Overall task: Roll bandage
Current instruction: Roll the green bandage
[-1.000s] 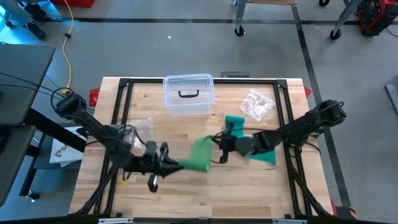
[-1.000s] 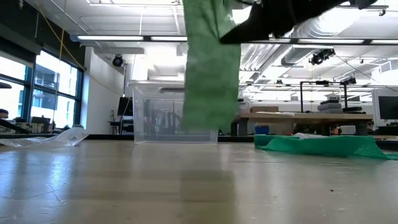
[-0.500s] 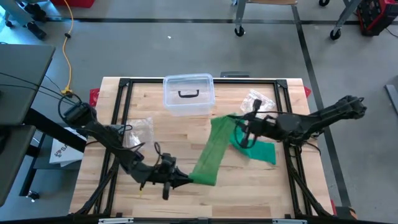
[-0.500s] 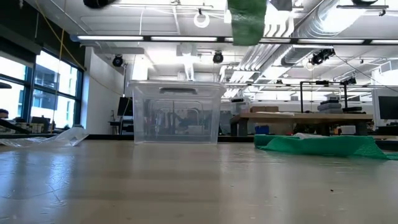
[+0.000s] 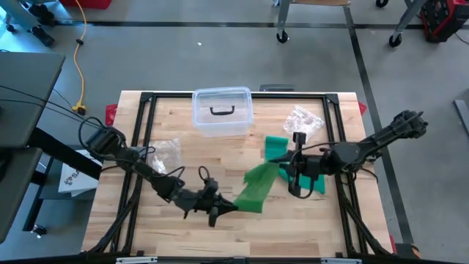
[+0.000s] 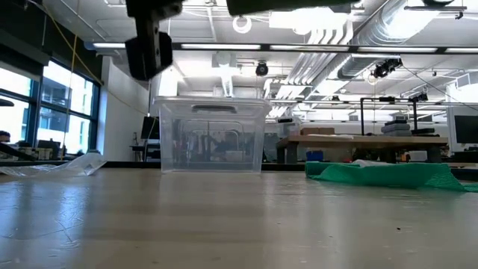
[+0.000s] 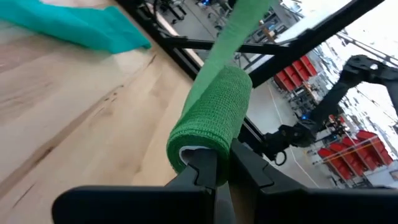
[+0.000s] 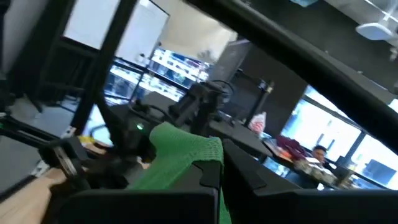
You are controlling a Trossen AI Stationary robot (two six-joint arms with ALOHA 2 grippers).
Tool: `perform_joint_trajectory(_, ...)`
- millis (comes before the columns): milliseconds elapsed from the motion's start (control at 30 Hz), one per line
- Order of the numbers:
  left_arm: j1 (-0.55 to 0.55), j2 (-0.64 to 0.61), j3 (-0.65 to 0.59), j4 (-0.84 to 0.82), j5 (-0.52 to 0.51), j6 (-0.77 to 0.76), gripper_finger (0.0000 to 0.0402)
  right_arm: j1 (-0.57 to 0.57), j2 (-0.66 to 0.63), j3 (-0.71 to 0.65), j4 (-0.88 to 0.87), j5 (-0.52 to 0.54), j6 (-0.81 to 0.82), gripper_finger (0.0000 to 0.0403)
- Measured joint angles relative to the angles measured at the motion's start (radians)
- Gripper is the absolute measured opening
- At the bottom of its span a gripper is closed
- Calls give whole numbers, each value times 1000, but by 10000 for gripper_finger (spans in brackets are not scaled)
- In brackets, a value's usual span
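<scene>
Soft, light green bandage (image 5: 258, 188) stretched above the table (image 5: 220, 158) between left gripper (image 5: 229, 207), pinching its rolled end, and right gripper (image 5: 288, 167), clamped on the loose strip; likely limp, best held by roll and edge.

A bright green woven bandage (image 5: 258, 187) stretches above a pale wood-grain bench (image 5: 220, 227) framed in black. A teal-green cloth (image 5: 311, 180) lies nearby. A clear plastic box (image 5: 222, 111) has a dark handle. Crinkled wrappers (image 5: 302, 123) look transparent, possibly whitish.
</scene>
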Motion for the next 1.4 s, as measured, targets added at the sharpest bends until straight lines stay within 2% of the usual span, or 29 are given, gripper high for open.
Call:
perform_joint_trajectory(167, 42, 82, 72, -9, 69, -5, 14, 6, 45, 0, 28, 3, 0, 0)
perform_joint_trajectory(333, 77, 168, 172, -25, 161, 39, 14, 3, 79, 0, 66, 76, -18, 0)
perform_joint_trajectory(500, 105, 183, 190, -65, 178, 60, 14, 33, 79, 1, 123, 76, -67, 0)
perform_joint_trajectory(733, 171, 183, 190, -86, 181, 105, 14, 118, 90, 2, 154, -28, -39, 0)
perform_joint_trajectory(967, 239, 180, 189, 13, 179, 224, 14, 208, 200, 10, 221, -60, 1, 0)
perform_joint_trajectory(1167, 263, 180, 192, 68, 179, 295, 14, 256, 336, 136, 176, -44, -33, 0)
perform_joint_trajectory(1400, 268, 126, 214, 26, 178, 408, 14, 294, 437, 329, -48, -15, -74, 0)
